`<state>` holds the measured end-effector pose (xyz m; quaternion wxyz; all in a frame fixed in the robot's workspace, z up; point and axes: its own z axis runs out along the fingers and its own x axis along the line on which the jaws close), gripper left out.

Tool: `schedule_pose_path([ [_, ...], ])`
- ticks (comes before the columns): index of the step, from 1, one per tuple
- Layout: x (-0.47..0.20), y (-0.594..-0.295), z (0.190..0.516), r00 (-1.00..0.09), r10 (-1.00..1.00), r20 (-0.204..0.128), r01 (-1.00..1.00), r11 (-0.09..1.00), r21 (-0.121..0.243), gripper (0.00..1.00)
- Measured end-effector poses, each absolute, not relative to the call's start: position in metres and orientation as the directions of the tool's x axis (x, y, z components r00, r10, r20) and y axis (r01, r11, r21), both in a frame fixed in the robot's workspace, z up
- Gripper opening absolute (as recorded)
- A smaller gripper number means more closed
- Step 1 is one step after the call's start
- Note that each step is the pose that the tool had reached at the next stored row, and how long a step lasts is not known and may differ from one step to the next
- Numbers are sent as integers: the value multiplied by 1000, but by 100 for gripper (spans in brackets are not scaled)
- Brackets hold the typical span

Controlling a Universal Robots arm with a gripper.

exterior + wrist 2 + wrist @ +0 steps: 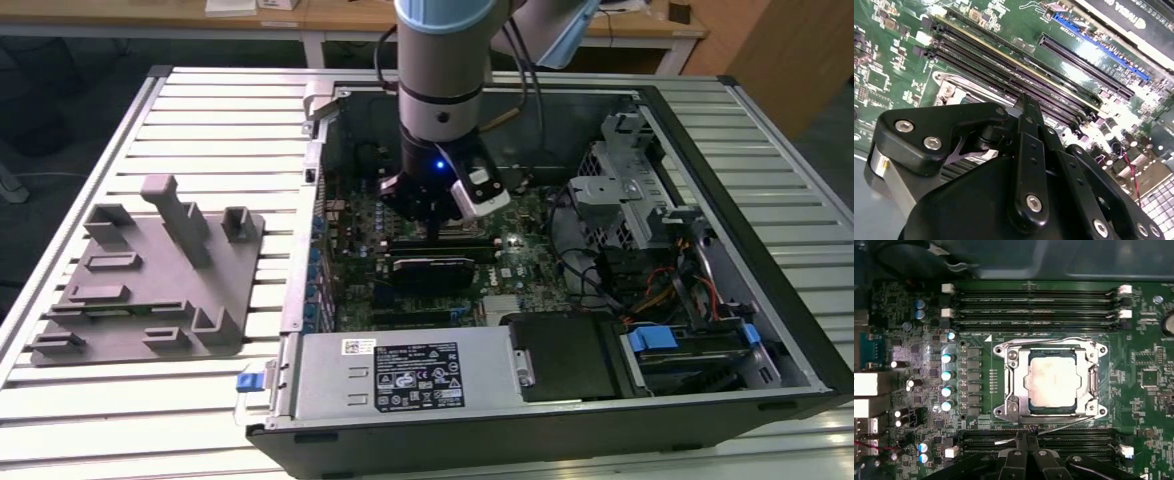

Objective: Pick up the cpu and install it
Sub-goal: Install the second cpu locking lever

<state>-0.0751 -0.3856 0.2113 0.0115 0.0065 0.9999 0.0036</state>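
Black hand [1026, 450], fingers together and empty, just beside the cpu [1053, 380] seated in its socket frame [1010, 382].

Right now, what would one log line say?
arm: inside computer case | gripper: shut, empty, above motherboard | cpu: in socket

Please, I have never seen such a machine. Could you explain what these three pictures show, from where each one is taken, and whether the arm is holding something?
A robot arm reaches down into an open computer case on a slatted table. The exterior view looks on from outside; a grey fixture lies at its left. Both wrist views come from cameras riding on the arm. Its claw looks shut and holds nothing, hovering over the green motherboard. In the first wrist view, the cpu already sits in its metal socket frame, apart from the claw.
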Motion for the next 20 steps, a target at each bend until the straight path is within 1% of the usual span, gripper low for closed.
schedule_pose_path([
  [7, -84, -387, 210, -1000, -5, -23, -5, 1000, 8, 11],
  [10, -85, -390, 208, -1000, -9, -23, -9, 1000, 15, 11],
  [14, -86, -394, 207, -1000, -11, -24, -12, 999, 44, 11],
  [20, -87, -399, 205, -1000, -13, -27, -15, 994, 107, 11],
])
